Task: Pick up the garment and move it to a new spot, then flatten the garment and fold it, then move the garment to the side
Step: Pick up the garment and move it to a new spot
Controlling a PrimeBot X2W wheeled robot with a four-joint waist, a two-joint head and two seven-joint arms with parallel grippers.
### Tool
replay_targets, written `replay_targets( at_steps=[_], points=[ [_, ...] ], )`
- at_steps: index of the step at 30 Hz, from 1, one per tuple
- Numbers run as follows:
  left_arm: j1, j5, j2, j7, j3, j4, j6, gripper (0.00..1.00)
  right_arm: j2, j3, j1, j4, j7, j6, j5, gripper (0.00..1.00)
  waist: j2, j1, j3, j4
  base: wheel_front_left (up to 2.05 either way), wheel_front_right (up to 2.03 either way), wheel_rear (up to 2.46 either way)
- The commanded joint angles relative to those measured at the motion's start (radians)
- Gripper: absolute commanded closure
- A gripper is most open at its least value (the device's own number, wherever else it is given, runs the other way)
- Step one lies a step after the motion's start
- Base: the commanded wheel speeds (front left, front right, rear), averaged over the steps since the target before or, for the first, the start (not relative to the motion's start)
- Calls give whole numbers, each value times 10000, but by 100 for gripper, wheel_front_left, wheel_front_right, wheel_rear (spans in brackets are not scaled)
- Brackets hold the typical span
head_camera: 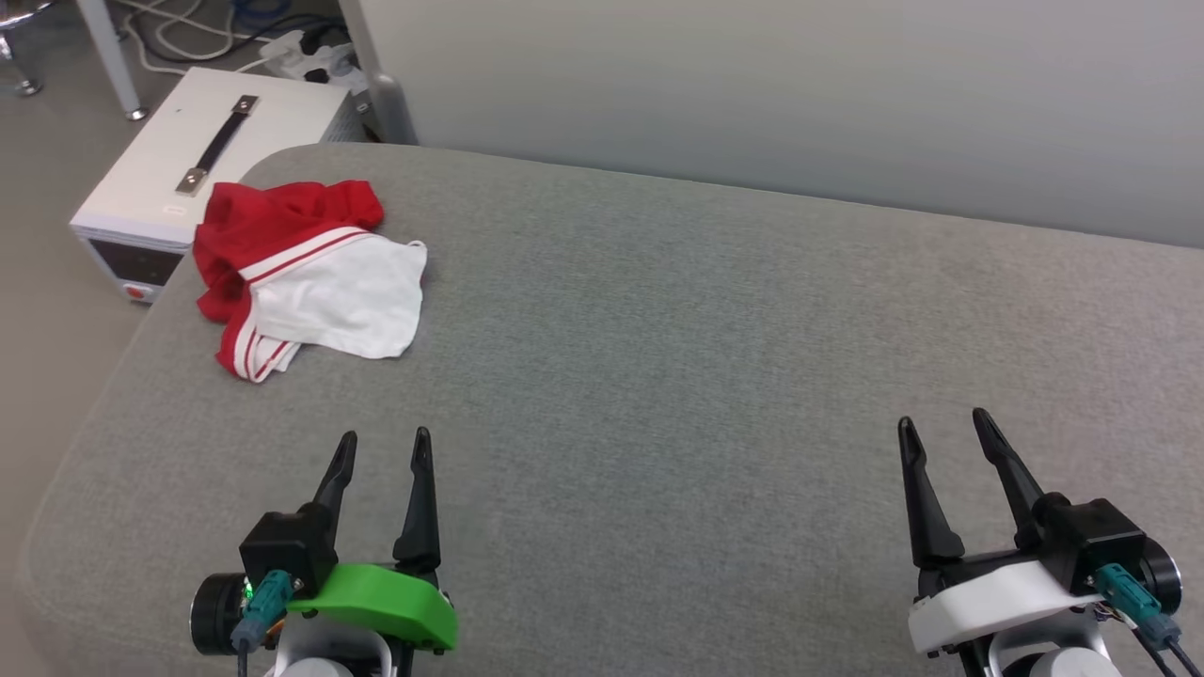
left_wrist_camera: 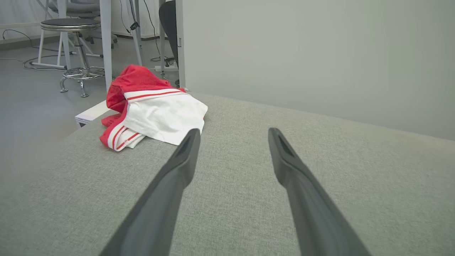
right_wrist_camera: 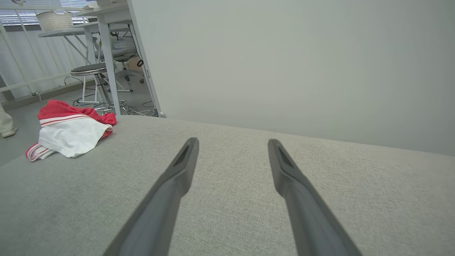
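Left hand (head_camera: 386,435) and right hand (head_camera: 942,418) sit wide open, empty, over the grey table (head_camera: 658,329); red-and-white jersey T-shirt (head_camera: 310,273) lies crumpled near its far left corner.

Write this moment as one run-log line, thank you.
garment: crumpled, far left | left pincer: open, empty | right pincer: open, empty | phase: before pickup

Soft cloth garment (head_camera: 310,273) lies on matt, coarse-woven grey fabric surface (head_camera: 705,376).

I see my left pincer (left_wrist_camera: 234,131) over the grey bench (left_wrist_camera: 373,160), jaws spread wide. The garment (left_wrist_camera: 156,110) lies bunched by the bench's edge, with a stool (left_wrist_camera: 71,25) beyond.
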Motion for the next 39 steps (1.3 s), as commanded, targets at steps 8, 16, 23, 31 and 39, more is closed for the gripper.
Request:
replay_targets(
  at_steps=[8, 16, 23, 31, 39],
  points=[
    [220, -83, -51, -246, -149, 113, -165, 0, 0, 94, 220, 60, -254, -11, 181, 0, -1, 0, -224, 1663, 0, 0, 0],
    [284, -158, -55, -411, -130, 110, -226, 0, 1, 187, 232, 82, -417, -11, 329, 0, -1, 0, -179, 2284, 0, 0, 0],
    [243, -209, -55, -412, -115, 93, -171, 0, 1, 199, 211, 103, -417, -11, 328, 0, -1, 0, -98, 2344, 0, 0, 0],
    [270, -646, -55, -412, -45, 161, -285, 0, 1, 286, 109, 200, -417, -11, 347, 0, -1, 0, 43, 2193, 0, 0, 0],
    [-411, -672, -55, -412, 232, 408, -516, 0, 1, 419, -258, -101, -417, -11, 43, 0, -1, 0, 947, 1538, 0, 0, 0]
  ],
)
